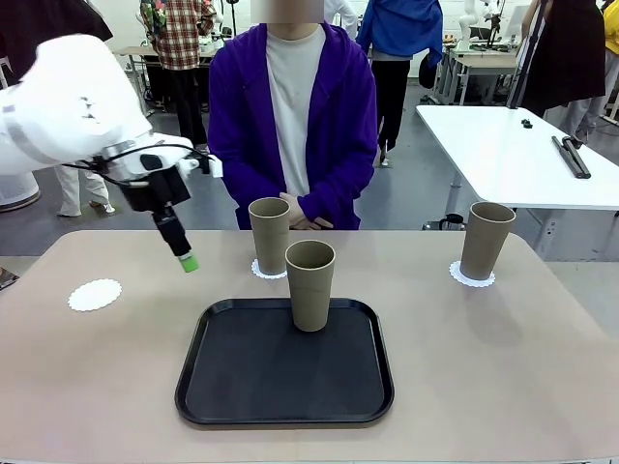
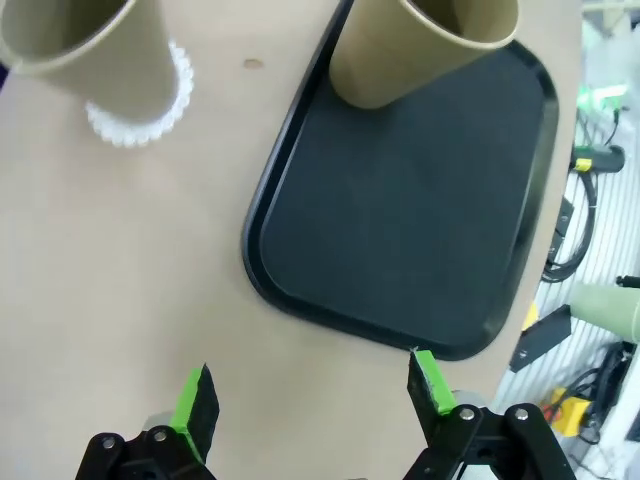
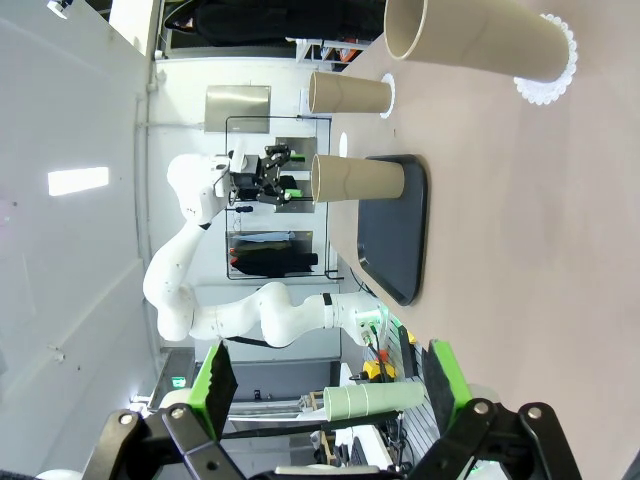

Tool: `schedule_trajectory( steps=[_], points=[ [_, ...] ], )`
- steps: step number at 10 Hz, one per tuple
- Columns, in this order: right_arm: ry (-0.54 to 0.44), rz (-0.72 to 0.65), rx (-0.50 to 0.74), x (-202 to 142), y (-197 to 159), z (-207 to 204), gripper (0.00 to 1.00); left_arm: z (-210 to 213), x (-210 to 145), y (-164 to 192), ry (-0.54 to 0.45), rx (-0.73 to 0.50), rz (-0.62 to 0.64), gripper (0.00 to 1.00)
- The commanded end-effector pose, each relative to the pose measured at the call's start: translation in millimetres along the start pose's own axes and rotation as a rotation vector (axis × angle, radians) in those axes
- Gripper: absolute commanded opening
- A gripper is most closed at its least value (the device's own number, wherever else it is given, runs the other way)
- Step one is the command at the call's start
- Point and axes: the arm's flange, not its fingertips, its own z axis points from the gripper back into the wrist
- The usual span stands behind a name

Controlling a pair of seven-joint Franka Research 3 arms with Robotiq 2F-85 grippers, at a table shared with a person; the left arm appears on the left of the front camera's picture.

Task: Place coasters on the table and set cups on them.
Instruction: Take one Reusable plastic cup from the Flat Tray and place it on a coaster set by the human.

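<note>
Three khaki cups stand in the front view. One cup [image 1: 270,235] sits on a coaster [image 1: 257,270] at the far middle, and another cup [image 1: 486,240] sits on a coaster [image 1: 472,277] at the right. The third cup [image 1: 309,285] stands on the black tray [image 1: 242,387]. A bare coaster [image 1: 95,295] lies at the left of the table [image 1: 484,367]. My left gripper [image 1: 186,259] hangs open above the table between the bare coaster and the tray. In the left wrist view the left gripper [image 2: 312,395] is open and holds nothing, over the table beside the tray [image 2: 400,220]. My right gripper [image 3: 330,385] is open and holds nothing, with the right cup [image 3: 470,40] far ahead of it.
A person in a purple jacket stands at the far edge with hands folded [image 1: 302,213] just behind the middle cup. A white table [image 1: 522,145] stands at the back right. The near tabletop on both sides of the tray is bare.
</note>
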Motion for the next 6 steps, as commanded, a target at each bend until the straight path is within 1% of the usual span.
schedule_trajectory(
  steps=[1, 3, 6],
  points=[
    [-0.007, -0.003, 0.002, 0.5, 0.9, 0.1, 1.00, -5.4, 11.5, 8.7, -0.044, -0.007, -0.088, 1.00],
    [-0.007, -0.003, 0.002, 0.5, 0.9, 0.1, 1.00, -15.1, 26.7, 5.3, -0.042, -0.019, -0.154, 1.00],
    [-0.007, -0.003, 0.002, 0.5, 0.9, 0.1, 1.00, -22.3, 33.1, -3.4, -0.027, -0.035, -0.156, 1.00]
  ],
)
